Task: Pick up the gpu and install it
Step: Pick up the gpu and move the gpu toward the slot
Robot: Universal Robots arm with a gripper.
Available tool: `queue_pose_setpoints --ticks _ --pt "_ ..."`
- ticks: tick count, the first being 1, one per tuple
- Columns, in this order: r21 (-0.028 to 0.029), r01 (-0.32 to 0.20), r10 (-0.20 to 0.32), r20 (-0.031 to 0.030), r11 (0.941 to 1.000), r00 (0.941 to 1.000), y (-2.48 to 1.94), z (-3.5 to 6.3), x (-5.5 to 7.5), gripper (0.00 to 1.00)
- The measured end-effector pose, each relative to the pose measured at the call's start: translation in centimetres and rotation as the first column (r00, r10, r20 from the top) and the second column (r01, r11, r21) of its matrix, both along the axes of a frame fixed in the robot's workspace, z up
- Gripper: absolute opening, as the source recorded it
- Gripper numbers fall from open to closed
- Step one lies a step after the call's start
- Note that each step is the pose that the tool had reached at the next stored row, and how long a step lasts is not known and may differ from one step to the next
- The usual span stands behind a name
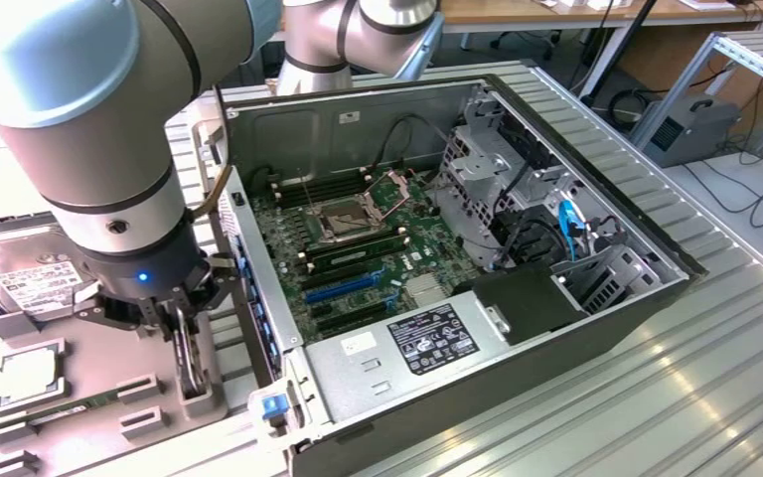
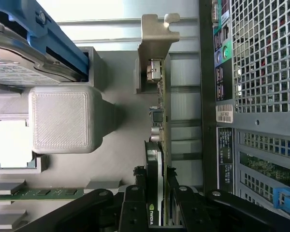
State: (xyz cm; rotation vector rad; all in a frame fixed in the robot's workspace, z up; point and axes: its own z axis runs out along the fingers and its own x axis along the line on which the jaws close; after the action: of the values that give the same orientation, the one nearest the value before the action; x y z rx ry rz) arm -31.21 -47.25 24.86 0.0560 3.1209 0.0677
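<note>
The gpu [image 2: 160, 121] stands on edge in a slot of the grey parts tray [image 2: 121, 159], its tan end bracket [image 2: 154, 48] at the far end. My gripper [image 2: 154, 210] straddles the card's near end, with a black finger [image 2: 134, 208] pressed against each face, shut on it. In the exterior view the gripper [image 1: 176, 343] reaches straight down onto the gpu [image 1: 192, 376] on the tray, just to the left of the open computer case [image 1: 594, 298]. The card still sits in its holder.
The case lies open with its motherboard [image 1: 355, 248] facing up, blue slots near the power supply [image 1: 408, 348]. On the tray lie a hard drive [image 1: 24, 278], a processor [image 1: 24, 373] and a green memory stick [image 2: 38, 193]. The case's rear wall [image 2: 251, 121] runs close beside the card.
</note>
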Motion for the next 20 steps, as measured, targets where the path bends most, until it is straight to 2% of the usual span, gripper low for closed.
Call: queue_pose_setpoints --ticks 7,9,10,18,20 --pt "0.0 0.0 0.0 0.0 1.0 1.0 0.0 2.92 0.0 0.27" --pt "0.0001 0.0 0.0 0.0 1.0 1.0 0.0 4.18 0.0 0.27" --pt "0.0 0.0 0.0 -0.0001 1.0 1.0 0.0 5.14 0.0 0.27" --pt "0.0001 0.0 0.0 0.0 1.0 1.0 0.0 8.63 0.0 0.27" --pt "0.0001 0.0 0.0 0.0001 1.0 1.0 0.0 9.99 0.0 0.27"
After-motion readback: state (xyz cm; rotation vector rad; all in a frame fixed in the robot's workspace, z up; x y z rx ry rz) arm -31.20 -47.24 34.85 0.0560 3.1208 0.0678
